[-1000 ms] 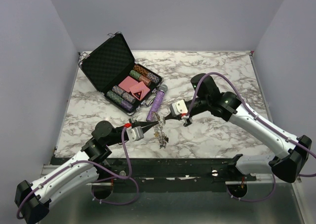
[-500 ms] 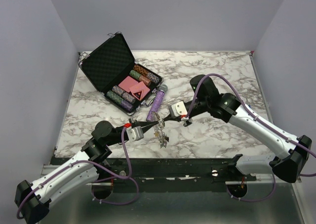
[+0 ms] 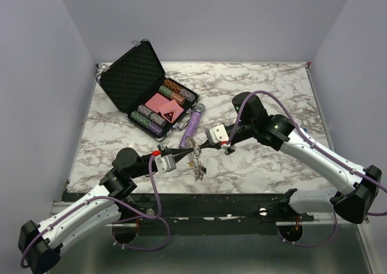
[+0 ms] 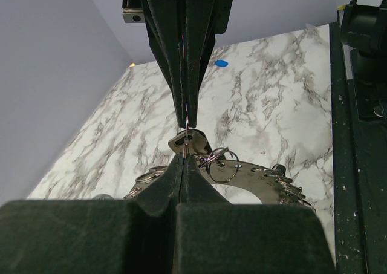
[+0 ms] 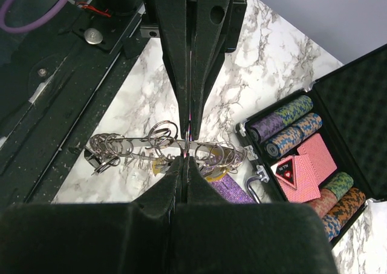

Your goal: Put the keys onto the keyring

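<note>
Honestly, the keyring (image 5: 139, 146) is pinched between the tightly closed left gripper (image 3: 186, 149) and right gripper (image 3: 198, 144), probably held up so the keys (image 3: 198, 170) dangle free for threading.

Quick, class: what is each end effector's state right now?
Left end effector: closed, pinching the keyring.
Right end effector: closed, tip at the keyring; what it pinches cannot be told.
</note>
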Controlling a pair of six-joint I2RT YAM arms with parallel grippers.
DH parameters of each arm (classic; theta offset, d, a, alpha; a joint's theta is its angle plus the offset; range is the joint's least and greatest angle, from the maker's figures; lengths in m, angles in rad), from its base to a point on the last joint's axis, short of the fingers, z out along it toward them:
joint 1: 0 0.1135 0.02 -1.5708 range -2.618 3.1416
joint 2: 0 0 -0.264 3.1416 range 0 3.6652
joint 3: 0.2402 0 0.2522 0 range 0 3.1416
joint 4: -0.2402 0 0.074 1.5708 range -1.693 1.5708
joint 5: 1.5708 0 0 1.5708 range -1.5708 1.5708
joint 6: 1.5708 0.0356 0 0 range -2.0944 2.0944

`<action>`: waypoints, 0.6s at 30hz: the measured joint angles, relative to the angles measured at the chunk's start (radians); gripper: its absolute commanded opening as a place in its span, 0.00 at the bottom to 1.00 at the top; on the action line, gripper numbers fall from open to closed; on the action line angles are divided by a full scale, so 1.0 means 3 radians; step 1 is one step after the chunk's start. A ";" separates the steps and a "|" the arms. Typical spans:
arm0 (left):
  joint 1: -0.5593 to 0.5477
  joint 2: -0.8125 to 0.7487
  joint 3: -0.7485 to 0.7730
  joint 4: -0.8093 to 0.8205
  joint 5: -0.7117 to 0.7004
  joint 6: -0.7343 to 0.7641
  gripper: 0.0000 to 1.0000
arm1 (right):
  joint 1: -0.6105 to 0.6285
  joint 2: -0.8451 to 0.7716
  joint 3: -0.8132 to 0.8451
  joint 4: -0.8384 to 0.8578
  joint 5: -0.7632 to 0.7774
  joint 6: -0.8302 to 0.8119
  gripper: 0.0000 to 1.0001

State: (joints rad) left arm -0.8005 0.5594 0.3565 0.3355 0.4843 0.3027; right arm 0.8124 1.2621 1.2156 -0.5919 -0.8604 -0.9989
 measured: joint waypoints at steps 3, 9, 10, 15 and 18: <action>0.0000 0.0000 -0.0001 0.0000 0.0000 0.0000 0.00 | 0.0008 0.0000 -0.0005 0.0001 0.0001 0.0006 0.00; 0.0000 0.0000 -0.0003 -0.0001 0.0000 0.0000 0.00 | 0.0017 0.0000 -0.0005 0.0006 0.0009 0.0023 0.00; 0.0000 0.0000 -0.0003 -0.0001 0.0000 0.0000 0.00 | 0.0017 0.0000 -0.0005 0.0013 0.0010 0.0027 0.01; 0.0003 0.0000 -0.0005 -0.0001 0.0000 0.0000 0.00 | 0.0020 0.0000 -0.0014 0.0051 0.0011 0.0066 0.00; 0.0004 0.0000 -0.0011 -0.0003 0.0000 -0.0001 0.00 | 0.0020 0.0000 -0.0029 0.0072 0.0013 0.0094 0.01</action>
State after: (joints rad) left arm -0.7994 0.5594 0.3531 0.3347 0.4843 0.3023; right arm 0.8185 1.2621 1.2068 -0.5701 -0.8566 -0.9707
